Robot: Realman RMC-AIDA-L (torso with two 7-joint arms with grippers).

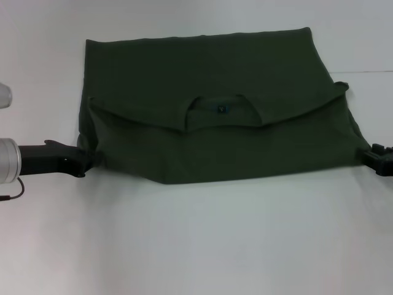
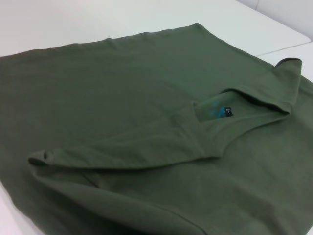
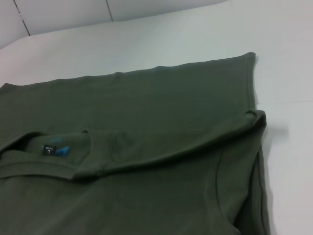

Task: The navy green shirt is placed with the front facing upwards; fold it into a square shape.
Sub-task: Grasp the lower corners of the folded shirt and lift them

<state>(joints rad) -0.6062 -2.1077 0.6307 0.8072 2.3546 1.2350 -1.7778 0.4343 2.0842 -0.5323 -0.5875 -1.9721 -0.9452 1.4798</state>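
The navy green shirt (image 1: 202,67) lies on the white table (image 1: 196,246), plain green side up. Its collar end is folded over the rest, so the doubled edge faces me. The round collar (image 1: 221,110) with its small inner label sits mid-shirt. My left gripper (image 1: 83,161) is low at the shirt's near left corner and touches the cloth edge. At the near right corner is my right gripper (image 1: 376,157). The left wrist view shows the shirt (image 2: 122,88) and the label (image 2: 228,111). In the right wrist view I see the shirt (image 3: 161,107), the label (image 3: 49,150) and a folded sleeve (image 3: 254,120).
The bare white table surface surrounds the shirt, with a wide strip between the fold and me. A thin seam line (image 1: 368,72) crosses the table at the far right. Part of my left arm's silver wrist (image 1: 7,161) shows at the left border.
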